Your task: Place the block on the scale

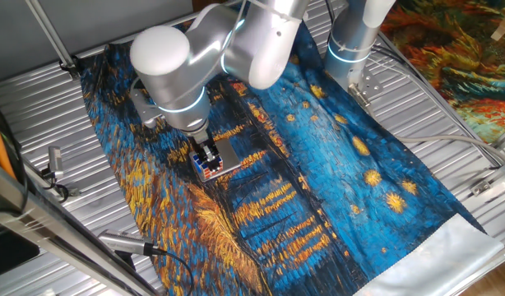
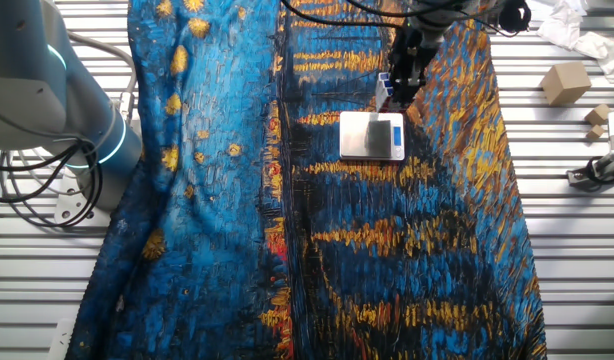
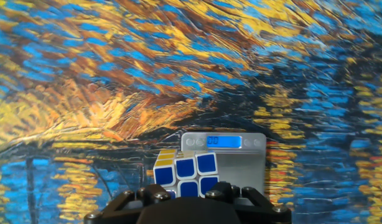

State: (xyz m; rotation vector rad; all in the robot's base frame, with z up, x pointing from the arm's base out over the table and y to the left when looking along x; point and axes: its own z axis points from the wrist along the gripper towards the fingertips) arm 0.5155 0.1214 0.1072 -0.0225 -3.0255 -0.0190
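The block (image 1: 210,169), a small puzzle cube with blue, white and red squares, sits between my fingers just beside the scale (image 1: 229,151), a flat silver pocket scale on the painted cloth. My gripper (image 1: 206,158) points straight down and is closed on the block's sides. In the hand view the block (image 3: 186,172) shows blue and white squares just above my gripper (image 3: 192,200) and overlaps the near left corner of the scale (image 3: 241,163), whose blue display is lit. In the other fixed view the gripper (image 2: 400,88) hides most of the block (image 2: 385,92), just beyond the scale (image 2: 371,136).
A blue and orange painted cloth (image 1: 335,164) covers the slatted metal table. A second arm's base (image 1: 351,49) stands at the back. A cardboard box (image 2: 565,82) and small bits lie off the cloth at the right in the other fixed view.
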